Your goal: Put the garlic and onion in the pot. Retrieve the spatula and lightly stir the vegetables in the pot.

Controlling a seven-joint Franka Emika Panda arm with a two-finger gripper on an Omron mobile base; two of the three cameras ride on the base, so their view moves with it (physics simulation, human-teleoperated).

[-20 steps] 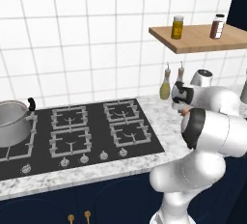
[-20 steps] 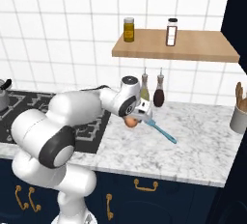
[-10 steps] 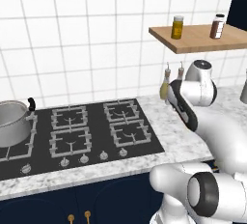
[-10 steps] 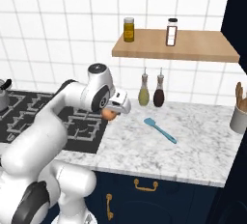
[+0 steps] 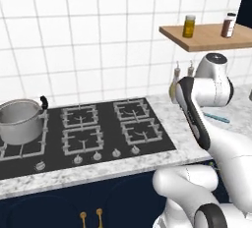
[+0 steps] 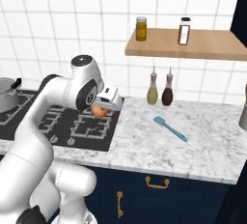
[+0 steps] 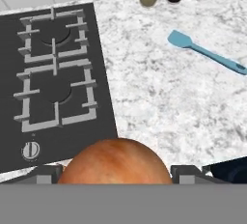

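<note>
We see our two-finger gripper (image 6: 102, 108) clamped on the small round orange-brown onion (image 6: 99, 111), its jaws standing wide around the ball. In the hand view the onion (image 7: 115, 162) swells up between the two dark finger tips at the bottom edge. The gripper hangs in the air above the right edge of the black gas cooktop (image 6: 82, 124), where the hob meets the grey marbled counter (image 6: 159, 146).

Out on that counter lies the slim teal spatula (image 6: 170, 129), flat, with its blade pointing toward the wall and its handle toward the front right; it is well apart from the onion. Behind it, against the white tiles, stand two slender bottles, one olive-yellow (image 6: 153, 91) and one dark brown (image 6: 168, 91), just beside each other.

At the far left of the cooktop the shiny steel pot with black loop handles (image 5: 20, 120) sits on a burner, well away from the gripper.
</note>
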